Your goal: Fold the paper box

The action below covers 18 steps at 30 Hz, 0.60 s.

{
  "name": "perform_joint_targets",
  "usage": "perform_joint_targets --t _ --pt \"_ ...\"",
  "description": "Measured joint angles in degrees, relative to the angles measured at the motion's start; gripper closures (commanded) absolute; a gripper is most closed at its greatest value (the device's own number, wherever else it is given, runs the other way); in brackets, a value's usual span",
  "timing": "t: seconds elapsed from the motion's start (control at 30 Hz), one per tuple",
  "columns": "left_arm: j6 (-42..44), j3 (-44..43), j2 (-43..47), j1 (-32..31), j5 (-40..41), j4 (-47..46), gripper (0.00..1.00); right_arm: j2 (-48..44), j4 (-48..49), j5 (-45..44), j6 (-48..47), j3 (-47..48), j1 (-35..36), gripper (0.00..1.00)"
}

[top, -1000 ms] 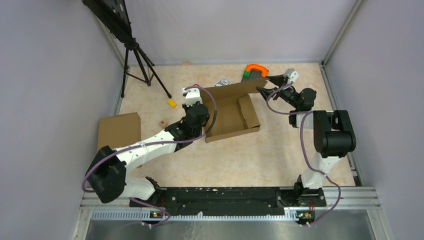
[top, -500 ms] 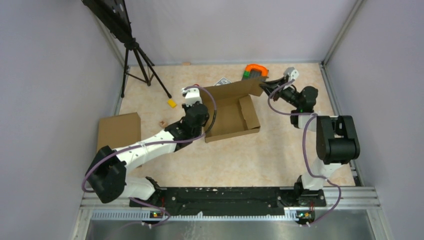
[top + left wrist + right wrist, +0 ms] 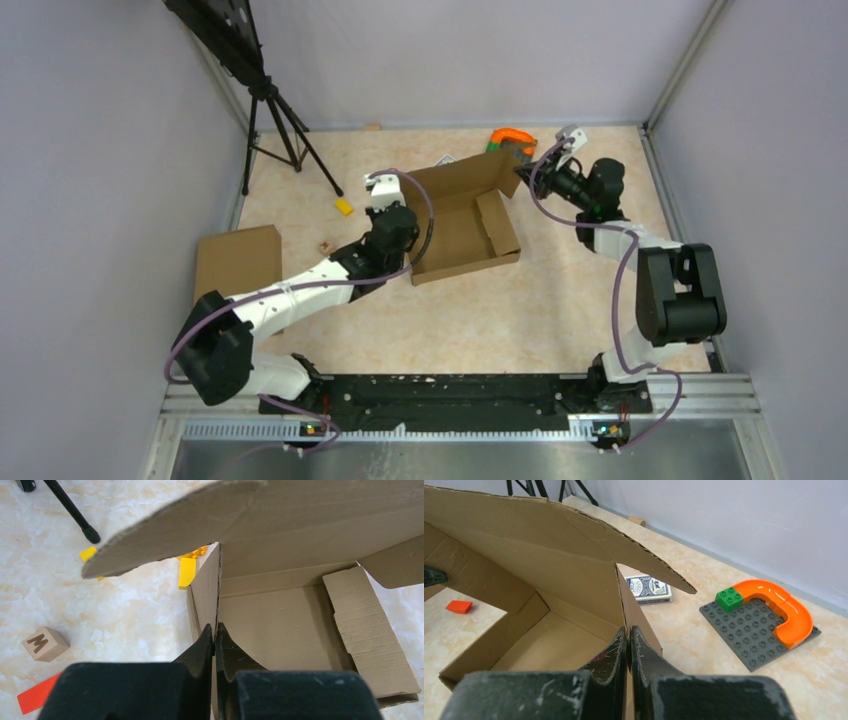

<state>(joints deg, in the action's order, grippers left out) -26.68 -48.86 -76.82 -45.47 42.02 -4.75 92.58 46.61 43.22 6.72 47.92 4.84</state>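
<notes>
Left wrist view: my left fingers (image 3: 200,647) are pressed together on the upright left wall of the paper box (image 3: 280,630), the thin cardboard clamped between them. The box lies open, with its big lid flap leaning over the far side. On the desk (image 3: 125,610) to the left lie a wooden letter cube (image 3: 45,642), a red piece (image 3: 37,700) and a yellow block (image 3: 187,572).

Right wrist view: my right fingers (image 3: 611,652) are pinching the edge of a raised side panel at the box's far right corner. Beyond it lie a deck of cards (image 3: 649,589) and a grey studded plate (image 3: 744,630) that carries an orange curved piece (image 3: 791,612) and a green brick (image 3: 730,599).

Top view: the paper box sits mid-desk, toward the far side, between my two arms. A second brown box (image 3: 237,262) lies well apart at the left edge, and a tripod (image 3: 280,130) stands in the far left corner.
</notes>
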Motion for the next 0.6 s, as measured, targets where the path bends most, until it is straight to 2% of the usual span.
perform_joint_targets --t 0.6 --pt "-0.92 -6.21 -3.13 0.15 -0.87 4.44 1.0 -3.19 -23.54 -11.58 6.67 8.81 2.97 1.0"
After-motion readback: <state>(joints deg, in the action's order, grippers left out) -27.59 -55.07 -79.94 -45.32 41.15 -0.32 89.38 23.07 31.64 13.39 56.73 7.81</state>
